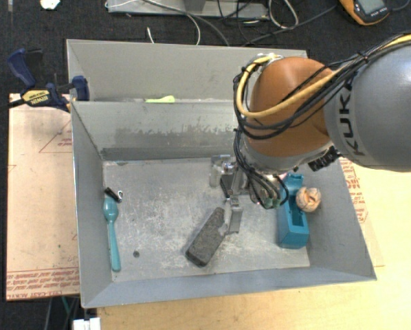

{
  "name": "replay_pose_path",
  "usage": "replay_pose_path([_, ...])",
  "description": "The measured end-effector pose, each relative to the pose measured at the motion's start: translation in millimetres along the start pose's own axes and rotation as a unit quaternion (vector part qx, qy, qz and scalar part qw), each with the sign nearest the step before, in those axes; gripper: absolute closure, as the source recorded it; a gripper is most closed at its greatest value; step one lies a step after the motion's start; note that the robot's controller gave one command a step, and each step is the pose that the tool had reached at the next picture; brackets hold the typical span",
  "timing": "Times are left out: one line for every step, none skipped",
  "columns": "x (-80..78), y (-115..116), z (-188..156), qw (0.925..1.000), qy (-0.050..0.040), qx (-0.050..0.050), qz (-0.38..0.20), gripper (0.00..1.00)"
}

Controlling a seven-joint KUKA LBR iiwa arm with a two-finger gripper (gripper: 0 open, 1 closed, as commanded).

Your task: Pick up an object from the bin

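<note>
Grey and coarse, an oblong block (205,239) lies flat by the near wall of the bin (89,184), not yet lifted. The gripper (231,215) is low over its far end (apart or together, I cannot tell), so grasp and lift likely remain. A teal spoon (112,232) lies well left; a blue block (293,218) and a tan round thing (307,198) crowd the right, and a yellow-green scrap (161,100) sits farthest.

Bright, even light from above washes my bin (89,184), palest on its back wall at upper centre, with a soft sheen on my orange wrist cover (288,95) and faint shadow beneath it.
</note>
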State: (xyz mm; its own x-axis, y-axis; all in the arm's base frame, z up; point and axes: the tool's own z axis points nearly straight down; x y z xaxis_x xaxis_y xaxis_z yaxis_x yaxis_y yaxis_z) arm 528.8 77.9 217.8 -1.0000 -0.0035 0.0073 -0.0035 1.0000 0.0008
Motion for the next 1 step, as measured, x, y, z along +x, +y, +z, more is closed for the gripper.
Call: replay_pose_path([-1.6, -0.4, -4.3, 1.0000, -0.0039, 0.000, 0.001, 0.00])
